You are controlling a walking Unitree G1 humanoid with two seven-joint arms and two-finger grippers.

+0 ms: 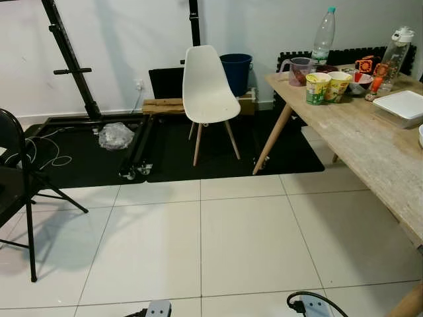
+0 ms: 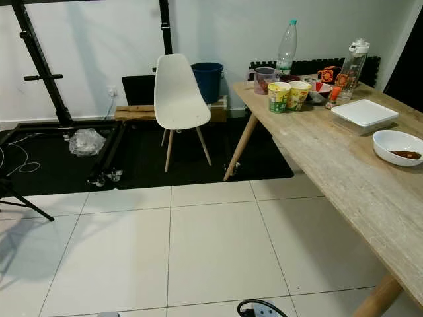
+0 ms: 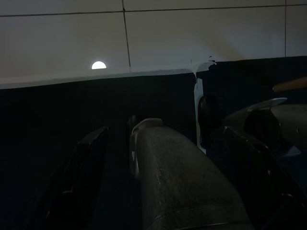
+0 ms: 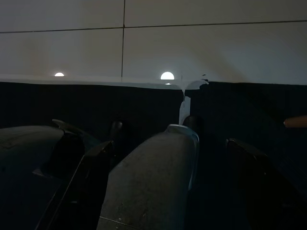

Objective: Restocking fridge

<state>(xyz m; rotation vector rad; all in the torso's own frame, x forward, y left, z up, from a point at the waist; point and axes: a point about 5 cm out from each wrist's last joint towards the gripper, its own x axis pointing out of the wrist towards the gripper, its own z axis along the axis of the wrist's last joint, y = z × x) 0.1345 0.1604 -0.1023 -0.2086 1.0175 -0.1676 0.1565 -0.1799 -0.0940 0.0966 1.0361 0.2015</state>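
2 cups: a pair of green-and-yellow cups (image 2: pixel 289 95) is stood side by side at the far end of the bench (image 2: pixel 344 168), next to a clear jug (image 2: pixel 264 79) and a tall plastic bottle (image 2: pixel 286 45); they are judged to be goods laid out for the fridge.
Other bench items: a flat white lidded box (image 2: pixel 364 113) is set near the edge, with a white bowl (image 2: pixel 398 145) holding dark leftovers just beside it and a clear flask (image 2: pixel 350 66) further back.
Fridge: it cannot be placed from these pictures, so the stock is judged still uncollected.
Left jaws (image 3: pixel 163 187): 2 dark fingers are seen apart with nothing between them; the arm is hung idle beside the body, above a dark mat and a grey base leg.
Right jaws (image 4: pixel 163 187): they are likewise spread and empty, hung low in shade.
Floor: a white chair (image 1: pixel 208 92) and a blue bucket (image 1: pixel 236 72) are left near the wall on a black mat (image 1: pixel 86 158); a folding black chair (image 1: pixel 16 178) is stood at the left.
Stage: judged an approach, with the bench to the right and nothing picked up yet.
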